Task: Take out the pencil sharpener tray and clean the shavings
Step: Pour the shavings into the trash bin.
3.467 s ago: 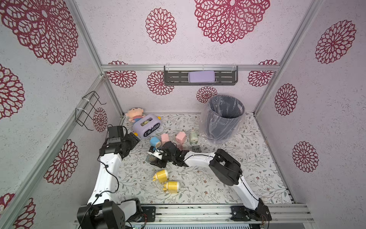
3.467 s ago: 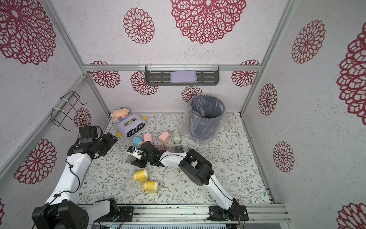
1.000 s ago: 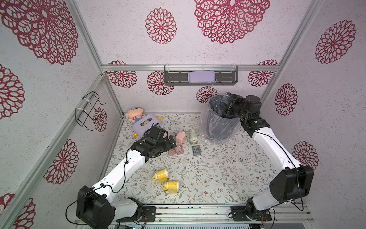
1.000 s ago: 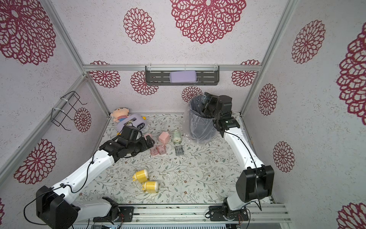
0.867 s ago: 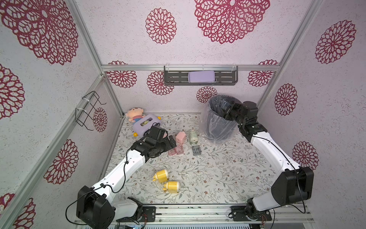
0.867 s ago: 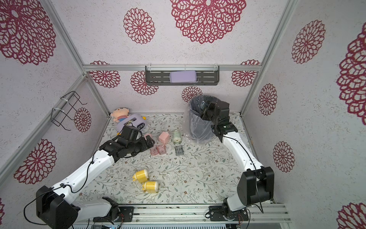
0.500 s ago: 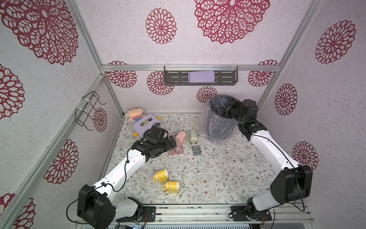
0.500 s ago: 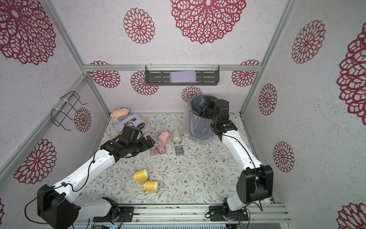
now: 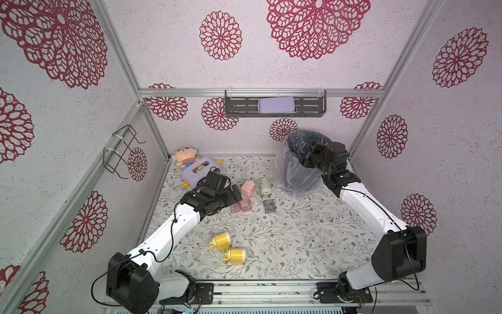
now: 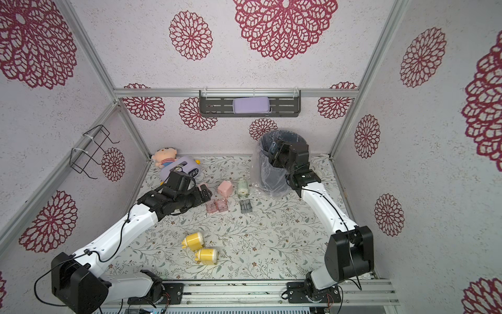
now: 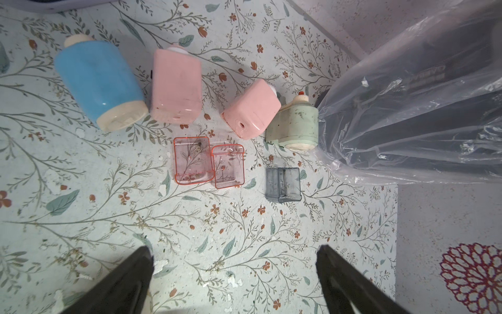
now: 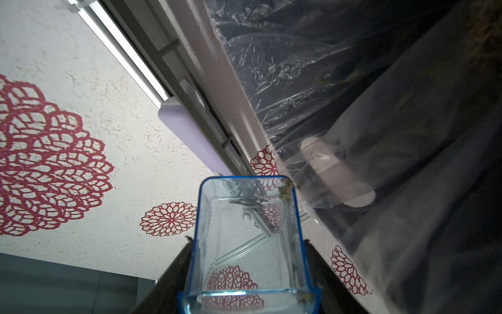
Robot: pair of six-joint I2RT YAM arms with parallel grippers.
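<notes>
Tray [image 12: 244, 252], clear plastic judged light, stiff and slick, sat clamped by its long sides in the right gripper [image 12: 247, 242] over the bin [image 9: 293, 176] at one o'clock; the left gripper [image 11: 235, 250] gaped empty.

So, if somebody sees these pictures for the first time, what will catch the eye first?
The right gripper holds a clear blue tray at the mouth of the lined bin in the back right corner. The open left gripper hovers above three loose trays lying before a row of sharpeners. Two yellow sharpeners lie nearer the front.
</notes>
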